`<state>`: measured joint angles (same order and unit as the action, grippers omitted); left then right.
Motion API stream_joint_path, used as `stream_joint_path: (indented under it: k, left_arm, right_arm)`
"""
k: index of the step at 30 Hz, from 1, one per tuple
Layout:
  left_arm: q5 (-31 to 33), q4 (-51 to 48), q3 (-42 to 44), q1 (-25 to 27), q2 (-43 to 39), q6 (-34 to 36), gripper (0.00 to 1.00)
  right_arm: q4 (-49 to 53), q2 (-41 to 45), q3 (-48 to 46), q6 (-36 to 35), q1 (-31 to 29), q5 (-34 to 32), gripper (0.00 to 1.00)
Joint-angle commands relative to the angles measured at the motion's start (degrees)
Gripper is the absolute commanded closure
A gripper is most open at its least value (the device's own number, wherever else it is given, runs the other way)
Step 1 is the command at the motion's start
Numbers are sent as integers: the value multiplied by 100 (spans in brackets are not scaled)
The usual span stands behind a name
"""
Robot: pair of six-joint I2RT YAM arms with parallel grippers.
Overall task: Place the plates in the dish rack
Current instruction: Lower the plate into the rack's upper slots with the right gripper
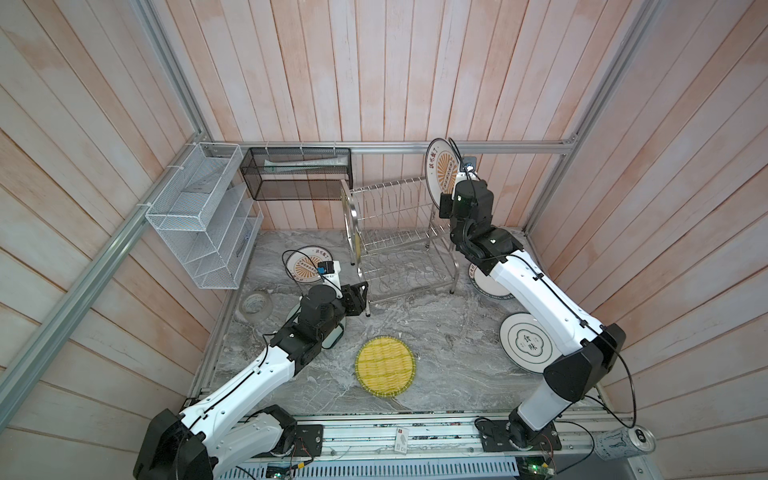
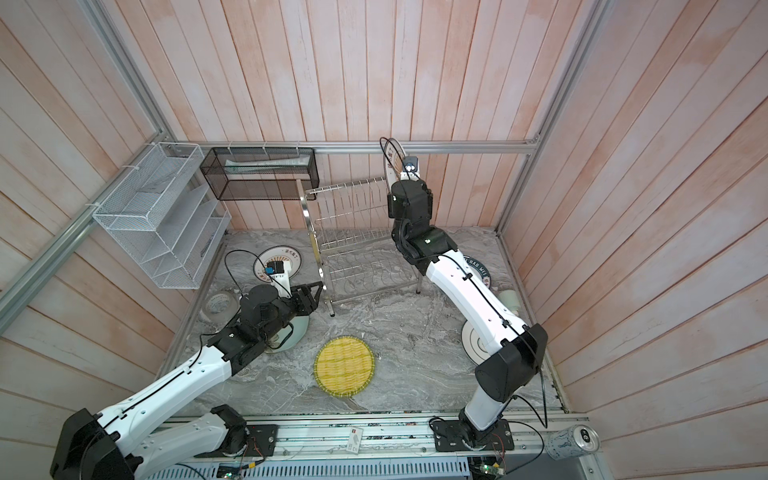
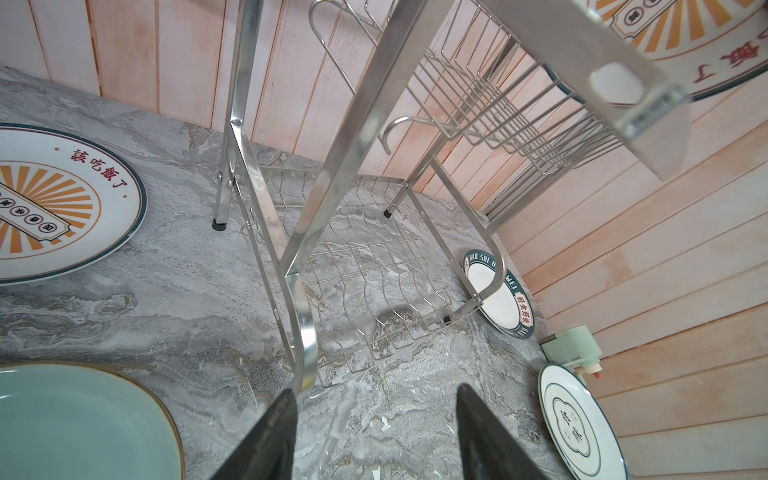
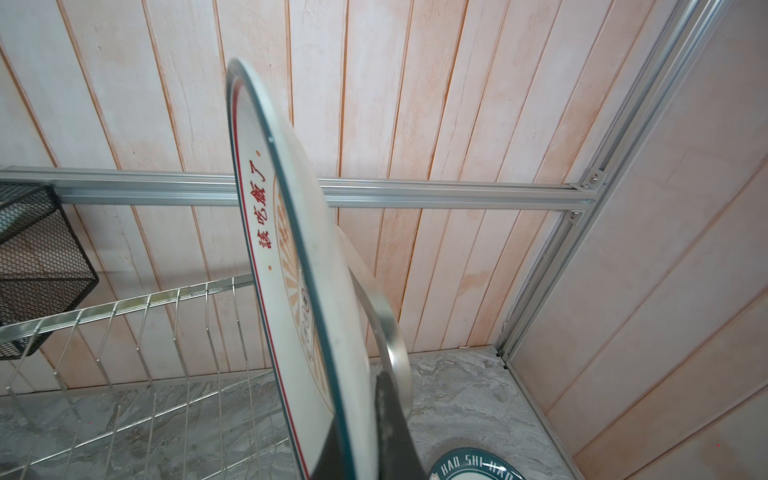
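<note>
Worktop: a grey marbled tabletop is being enclosed on three sides by pale pink plank walls. Aluminium rails are being run along the back and up the corners. A white mesh organizer and a black mesh basket are being carried on those rails at the left rear.

The dish rack is being supported by the tabletop at back centre. A sunburst plate is being gripped on edge, by its lower rim, in the clenched jaws of the right gripper. It is being held upright at the right end of the upper tier, just beside the arched side frame. Whether it is being borne by the prongs cannot be told.

The left gripper is being held well above the tabletop at the rack's front left leg, jaws parted, nothing between them. Contact with the leg cannot be told.

Five plates are being borne flat by the tabletop:
- second sunburst plate, left of the rack
- pale green plate, under the left arm
- yellow woven plate, front centre
- lettered green-rim plate, by the rack's right legs
- cloud-outline plate, near the right wall, partly covered by the right arm

A grey tape roll is being borne near the left wall. A drinks can is being carried on its side by the front rail.
</note>
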<state>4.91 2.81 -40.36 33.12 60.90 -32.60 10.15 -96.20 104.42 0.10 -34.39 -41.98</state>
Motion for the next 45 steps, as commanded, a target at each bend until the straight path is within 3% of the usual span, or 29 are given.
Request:
stream_joint_path:
  k: [1,23,45]
  left_arm:
    - [26,53,117,20,-72,-7,38]
    - [41,29,111,26,-60,-1,38]
    - [46,-43,-47,28,96,41,38]
  right_arm:
    - [-11,-130,403,-51,-56,-444,100]
    - [-258,-331,133,-548,-77,-370,100]
    - [-240,-93,-384,-443,161,-55,100]
